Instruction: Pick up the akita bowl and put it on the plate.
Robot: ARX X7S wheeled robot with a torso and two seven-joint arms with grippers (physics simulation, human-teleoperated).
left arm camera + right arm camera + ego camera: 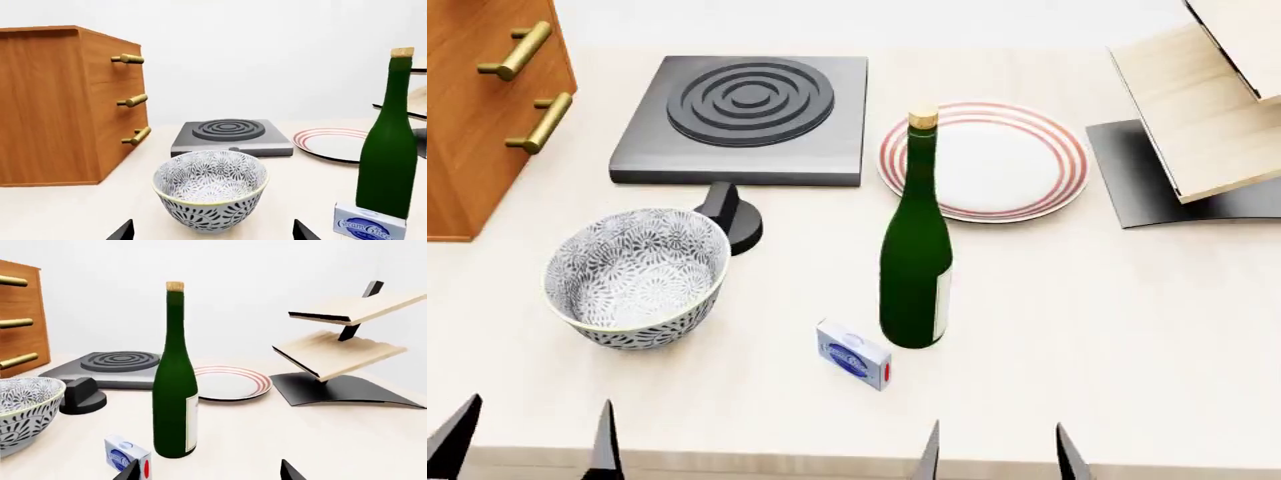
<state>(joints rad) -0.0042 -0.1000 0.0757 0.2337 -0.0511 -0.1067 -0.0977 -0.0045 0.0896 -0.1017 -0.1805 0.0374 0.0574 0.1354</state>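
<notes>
The akita bowl [637, 277], white with a dense grey-black floral pattern, stands upright on the table at the front left, also in the left wrist view [211, 190] and at the edge of the right wrist view [23, 412]. The plate [984, 160], white with red rings, lies at the back right of centre [331, 144] [227, 382]. My left gripper [531, 440] is open at the front edge, short of the bowl, its tips wide apart [212, 232]. My right gripper [994, 452] is open too, near the front edge with nothing between its fingers [210, 471].
A green bottle [917, 250] stands between bowl and plate, a small cream cheese box [854, 354] beside it. A dark stove burner [747, 115] with its knob [730, 213] sits behind the bowl. A wooden drawer cabinet [487, 90] is at far left, a wooden rack [1208, 110] at far right.
</notes>
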